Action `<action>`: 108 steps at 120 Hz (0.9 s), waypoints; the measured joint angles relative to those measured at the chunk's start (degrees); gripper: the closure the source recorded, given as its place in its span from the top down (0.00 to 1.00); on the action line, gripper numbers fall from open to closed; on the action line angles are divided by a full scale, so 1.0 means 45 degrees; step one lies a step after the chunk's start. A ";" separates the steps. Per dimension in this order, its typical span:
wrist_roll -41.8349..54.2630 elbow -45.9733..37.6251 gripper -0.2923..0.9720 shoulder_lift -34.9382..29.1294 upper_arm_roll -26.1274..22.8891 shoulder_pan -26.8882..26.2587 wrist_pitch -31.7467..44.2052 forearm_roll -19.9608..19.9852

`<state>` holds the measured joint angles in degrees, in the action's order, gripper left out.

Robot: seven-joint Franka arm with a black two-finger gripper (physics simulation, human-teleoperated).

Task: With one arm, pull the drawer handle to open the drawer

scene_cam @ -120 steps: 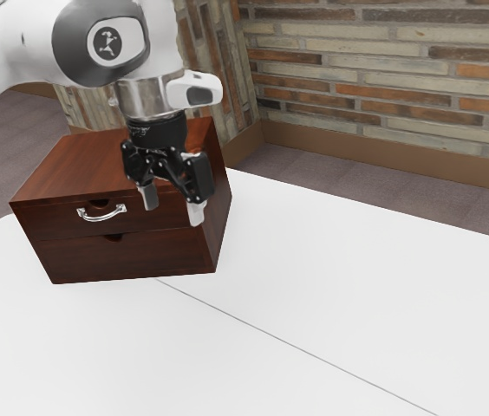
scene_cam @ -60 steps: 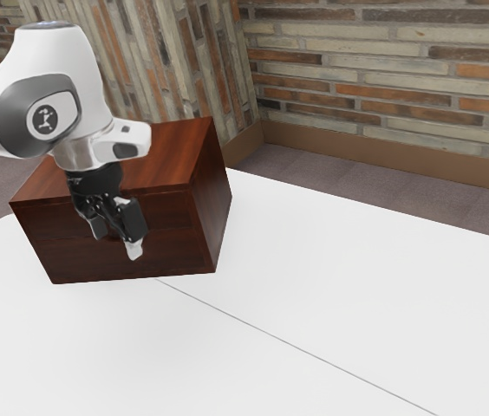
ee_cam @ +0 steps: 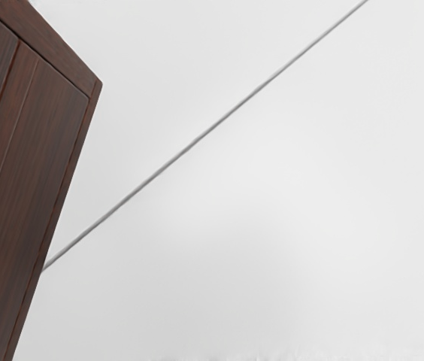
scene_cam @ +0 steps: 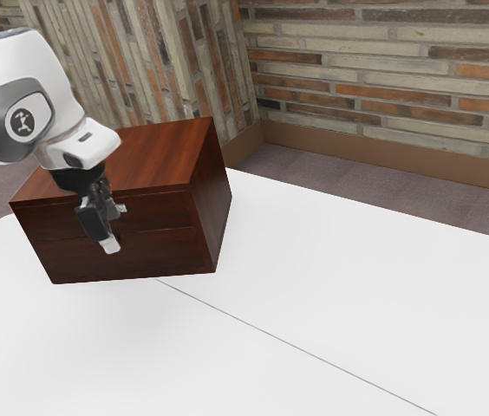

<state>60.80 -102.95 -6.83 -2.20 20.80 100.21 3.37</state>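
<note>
Fingers (scene_cam: 106, 241) had swung toward nine o'clock, reaching the drawer handle (scene_cam: 120, 208); their spacing could not be told. Poor purchase could slip off when pulling.

Exterior camera: raised, side-on, across table (scene_cam: 357, 286) toward brick wall (scene_cam: 383, 69); wrist camera: close, downward; shared: cabinet (scene_cam: 153, 238), table seam (scene_cam: 296, 347)

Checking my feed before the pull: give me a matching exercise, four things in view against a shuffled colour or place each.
1. wooden box
2. pincer
3. table
4. brick wall

A. white, thin line across it
B. at the box's front face
C. dark reddish brown
D. behind the table

Pairs: 1-C, 2-B, 3-A, 4-D
</note>
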 joint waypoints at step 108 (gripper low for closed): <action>0.6793 0.0003 0.77 0.0256 0.1038 0.0272 0.1149 -0.0030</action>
<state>91.37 -102.93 -5.67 2.47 22.03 105.38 3.24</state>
